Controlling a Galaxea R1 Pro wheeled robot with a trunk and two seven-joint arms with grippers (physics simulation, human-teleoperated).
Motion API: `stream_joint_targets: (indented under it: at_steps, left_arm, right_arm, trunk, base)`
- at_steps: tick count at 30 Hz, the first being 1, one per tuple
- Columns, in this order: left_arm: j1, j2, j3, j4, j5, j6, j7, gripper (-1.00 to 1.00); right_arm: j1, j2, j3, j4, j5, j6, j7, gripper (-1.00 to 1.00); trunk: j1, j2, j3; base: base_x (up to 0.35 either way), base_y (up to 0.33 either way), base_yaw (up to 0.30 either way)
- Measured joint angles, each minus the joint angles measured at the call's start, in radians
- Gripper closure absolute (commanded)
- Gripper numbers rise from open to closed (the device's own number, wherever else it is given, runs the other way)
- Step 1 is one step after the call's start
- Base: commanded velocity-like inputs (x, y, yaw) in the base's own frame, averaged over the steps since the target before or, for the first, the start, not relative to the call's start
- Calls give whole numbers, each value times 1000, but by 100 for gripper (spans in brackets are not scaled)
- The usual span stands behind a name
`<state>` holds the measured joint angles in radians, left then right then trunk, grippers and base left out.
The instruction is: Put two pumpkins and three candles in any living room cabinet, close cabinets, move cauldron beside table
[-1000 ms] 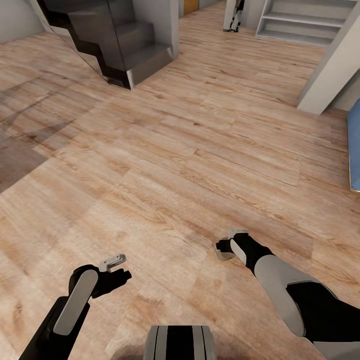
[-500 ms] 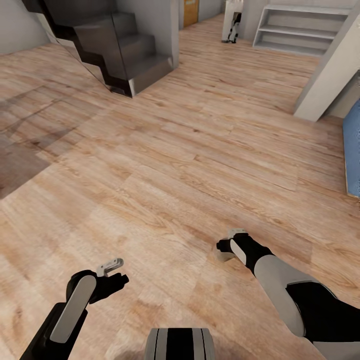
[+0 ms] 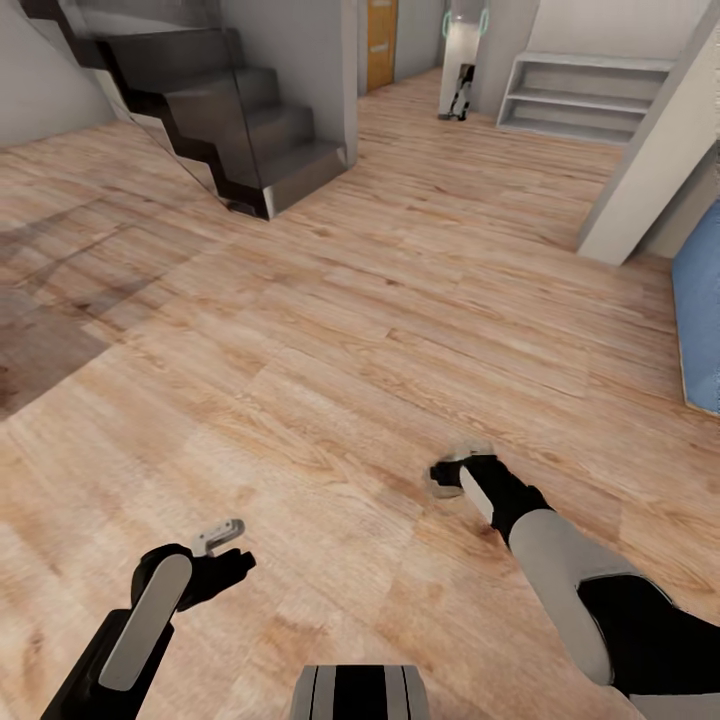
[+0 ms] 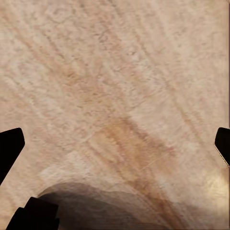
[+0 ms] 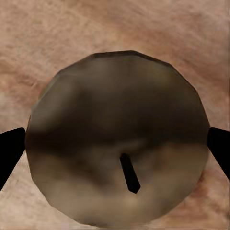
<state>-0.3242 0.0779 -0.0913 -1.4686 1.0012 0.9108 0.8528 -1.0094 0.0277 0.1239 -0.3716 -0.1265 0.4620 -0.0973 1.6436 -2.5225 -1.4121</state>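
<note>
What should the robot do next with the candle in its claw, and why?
Probably roll onward, turning to look for the cabinet. The right claw grips the candle between its fingers, the left claw is open with nothing in it, and ahead lie wooden floor and stairs, nowhere to put it away.

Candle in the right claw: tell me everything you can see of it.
The candle is a short, thick, beige-cream cylinder with a round top face and a short dark wick near the middle. It sits between the right claw fingers, whose dark tips flank it on both sides, held above the wooden floor. Its top is partly shadowed.
</note>
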Motion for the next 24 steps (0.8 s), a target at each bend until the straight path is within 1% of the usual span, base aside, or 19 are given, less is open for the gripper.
stream_joint_targets:
  at_steps: [1, 2, 3, 4, 6, 7, 8, 9, 11, 13, 15, 19, 22, 24]
  left_arm:
    - [3, 0, 0, 0, 0, -8, 0, -100]
    - [10, 1, 0, -2, -1, -25, 0, -100]
    - [13, 1, 0, -3, -1, -34, 0, -100]
    - [19, 1, 0, -5, -1, -47, 0, -100]
    - [23, 1, 0, -7, -1, -57, 1, -100]
    - [27, 1, 0, -10, -1, -63, 1, -100]
    - [32, 1, 0, -14, -1, -68, 2, -100]
    - [34, 1, 0, -18, -1, -70, 2, -100]
    - [40, 1, -1, -30, -1, -75, 2, -100]
    - [57, 1, -1, -53, -1, -100, 0, -100]
    - [68, 2, 0, -62, -2, -128, -1, -100]
    - [98, 5, 2, -72, -2, -173, -3, -100]
    - [116, 5, 2, -91, -1, -197, -4, -100]
    - [130, 5, 2, -102, -1, -207, -4, -100]
  right_arm:
    - [19, -3, 0, -38, -2, 5, 1, 100]
    - [72, -12, 0, -149, -2, 24, 2, 100]
    - [103, -17, 1, -220, -1, 41, 2, 100]
    - [166, -28, 1, -362, -1, 92, 1, 100]
    - [227, -40, -1, -531, -1, 157, 1, 100]
    - [285, -52, -2, -666, 0, 214, 1, 100]
    - [327, -61, -8, -800, -4, 255, 1, 100]
    - [345, -64, -15, -857, -4, 271, 1, 100]
    - [370, -68, -38, -931, -7, 293, 1, 100]
    - [397, -69, -85, -1039, -7, 312, 1, 100]
    - [414, -72, -101, -1092, -20, 319, 3, 100]
    - [462, -73, -111, -1186, -23, 342, 7, 100]
    - [477, -73, -111, -1212, -25, 383, 12, 100]
    - [481, -74, -111, -1224, -37, 417, 44, 100]
  trunk:
    - [0, 0, 4]
    - [-1, 1, 8]
    - [-1, 1, 12]
    - [-2, 1, 15]
    - [-3, 1, 23]
    - [-3, 2, 27]
    - [-4, 2, 31]
    - [-4, 2, 35]
    - [-5, 3, 43]
    - [-6, 3, 50]
    - [-7, 4, 58]
    - [-8, 5, 73]
    - [-10, 5, 85]
    - [-11, 6, 93]
  base:
    - [0, 0, 0]
    - [0, 0, 0]
    - [0, 0, 0]
    - [0, 0, 0]
    - [0, 0, 0]
    - [0, 0, 0]
    - [0, 0, 0]
    - [0, 0, 0]
    - [0, 0, 0]
    - [0, 0, 0]
    - [0, 0, 0]
    - [0, 0, 1]
    - [0, 0, 106]
    - [0, 0, 202]
